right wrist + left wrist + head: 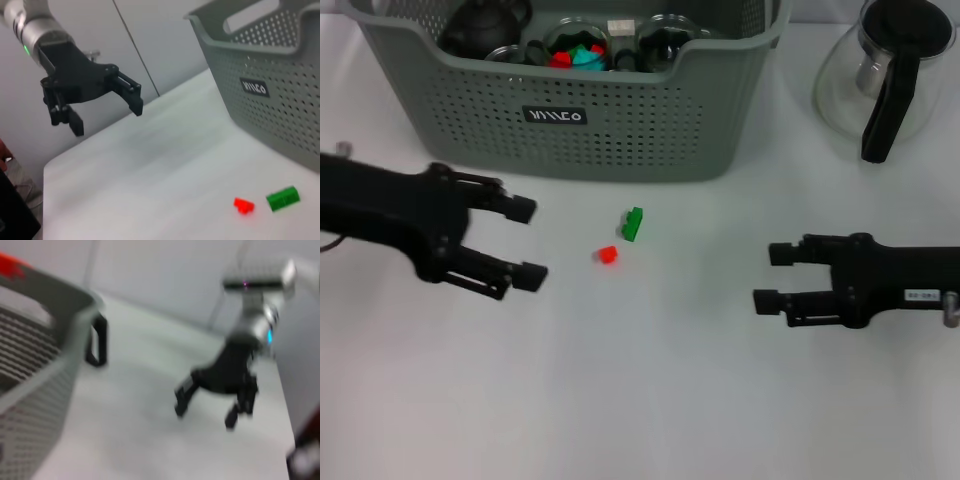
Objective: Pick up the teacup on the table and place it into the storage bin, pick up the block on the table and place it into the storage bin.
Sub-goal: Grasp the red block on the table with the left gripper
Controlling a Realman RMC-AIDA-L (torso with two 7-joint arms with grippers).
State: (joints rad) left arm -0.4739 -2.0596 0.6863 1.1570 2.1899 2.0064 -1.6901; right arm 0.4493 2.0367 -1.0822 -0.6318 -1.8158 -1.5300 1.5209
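- Storage bin (590, 120) at the far side of the table (650, 400), already loaded: dark teapot (485, 25) in one corner, glass cups (575, 45) alongside, red and teal blocks inside one of them.
- No teacup out on the table in any view, so that half looks done, judging by the cups in the bin.
- Still out on the table: green block (633, 224) just in front of the bin, red block (608, 255) right beside it, apart from each other.
- Block half of the job therefore not finished, as far as can be judged.
- Left gripper (528, 240) hovering left of the blocks, jaws wide apart, nothing between them.
- Right gripper (768, 277) hovering well right of the blocks, jaws parted too, holding nothing.
- Glass carafe (885, 75) with black handle off to the right of the bin, not part of the job.
- Head view alone looks down into the bin and shows both arms at once.
- Right wrist view gives the blocks low down, clear of the bin wall, plus the left gripper (102, 107) gaping above the table.
- Left wrist view misses the blocks entirely; shows only the bin wall, the carafe handle and the right gripper (205, 412) beyond, spread open.
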